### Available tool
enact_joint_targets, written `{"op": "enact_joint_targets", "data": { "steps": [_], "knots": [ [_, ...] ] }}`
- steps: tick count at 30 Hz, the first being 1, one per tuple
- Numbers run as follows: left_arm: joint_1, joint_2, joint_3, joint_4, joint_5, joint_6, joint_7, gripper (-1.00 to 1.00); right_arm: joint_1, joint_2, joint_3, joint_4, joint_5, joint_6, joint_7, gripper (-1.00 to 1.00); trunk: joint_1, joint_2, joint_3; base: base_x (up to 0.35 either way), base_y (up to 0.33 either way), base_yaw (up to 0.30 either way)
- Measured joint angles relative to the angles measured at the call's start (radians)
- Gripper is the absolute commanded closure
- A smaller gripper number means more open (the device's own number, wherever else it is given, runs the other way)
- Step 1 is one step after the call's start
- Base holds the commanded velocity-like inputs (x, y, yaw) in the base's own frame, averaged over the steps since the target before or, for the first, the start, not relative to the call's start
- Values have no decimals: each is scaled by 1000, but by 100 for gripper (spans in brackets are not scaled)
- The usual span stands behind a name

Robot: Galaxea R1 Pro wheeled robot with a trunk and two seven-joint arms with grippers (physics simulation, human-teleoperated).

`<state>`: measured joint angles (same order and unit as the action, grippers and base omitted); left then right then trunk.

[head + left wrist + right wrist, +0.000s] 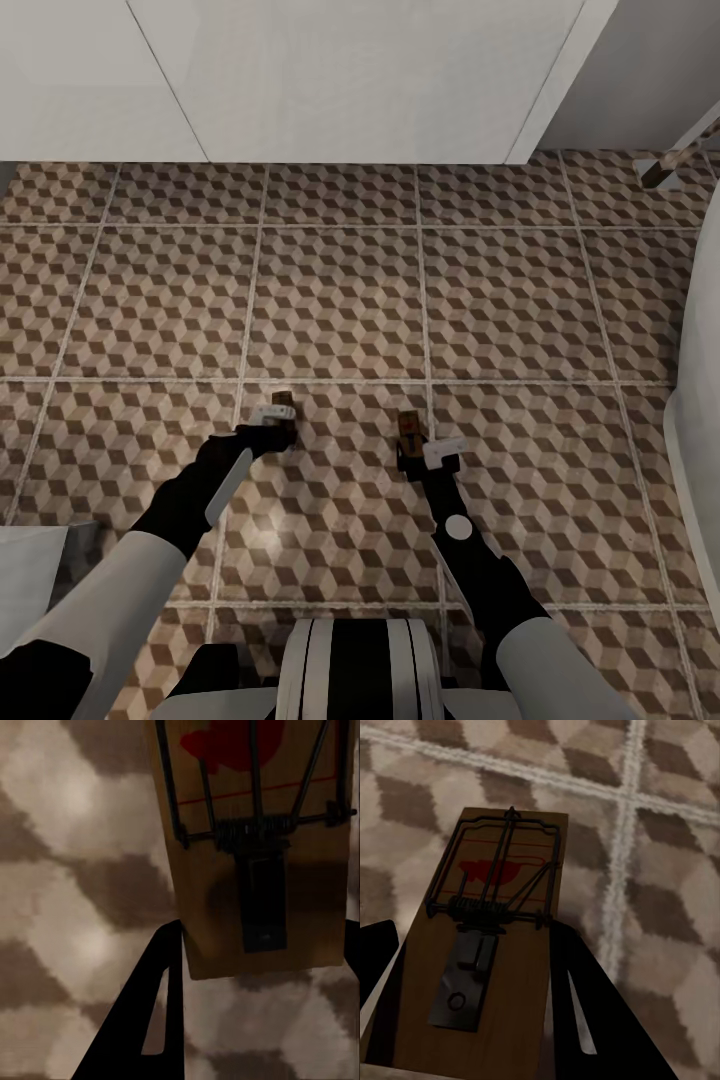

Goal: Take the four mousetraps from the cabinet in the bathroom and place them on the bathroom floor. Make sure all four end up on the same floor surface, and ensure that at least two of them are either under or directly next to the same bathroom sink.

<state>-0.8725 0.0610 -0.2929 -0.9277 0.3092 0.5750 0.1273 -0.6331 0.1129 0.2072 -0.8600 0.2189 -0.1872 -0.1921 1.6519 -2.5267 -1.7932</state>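
Note:
Two mousetraps show, each a tan board with a dark wire frame and a red spot. My left gripper [277, 424] [262, 934] is shut on the end of one mousetrap [283, 402] [255, 870], held low over the cube-patterned bathroom floor [340, 290]. My right gripper [418, 452] [472, 937] is shut on the other mousetrap [408, 424] [491, 937], also close above the tiles, near a grout cross. The white vanity front [350, 80] stands about two tiles beyond both traps. The sink basin is out of view.
A white curved tub edge [703, 400] runs down the right side. A white object [30, 570] sits at the lower left beside my left arm. A small pale fitting [663, 172] lies at the far right by the wall. Open tiles stretch between grippers and vanity.

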Motion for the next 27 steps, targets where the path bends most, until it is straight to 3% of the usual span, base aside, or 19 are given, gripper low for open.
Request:
{"op": "enact_joint_targets", "data": {
  "steps": [13,19,22,27],
  "knots": [
    [0,10,-2,-45,0,-19,1,100,0,-6,-4,-17,0,-7,-1,100,0,0,0,0,0,0],
    [0,9,4,-56,-1,-17,2,100,-4,-4,-8,-19,1,39,-1,100,0,0,0,0,0,0],
    [0,9,9,-37,-1,-11,2,100,-37,-4,-8,-21,2,93,-1,100,0,0,0,0,0,0],
    [-6,4,14,3,-1,7,1,100,-142,-2,-8,-20,4,161,-1,100,0,0,0,0,0,0]
  ]
}}
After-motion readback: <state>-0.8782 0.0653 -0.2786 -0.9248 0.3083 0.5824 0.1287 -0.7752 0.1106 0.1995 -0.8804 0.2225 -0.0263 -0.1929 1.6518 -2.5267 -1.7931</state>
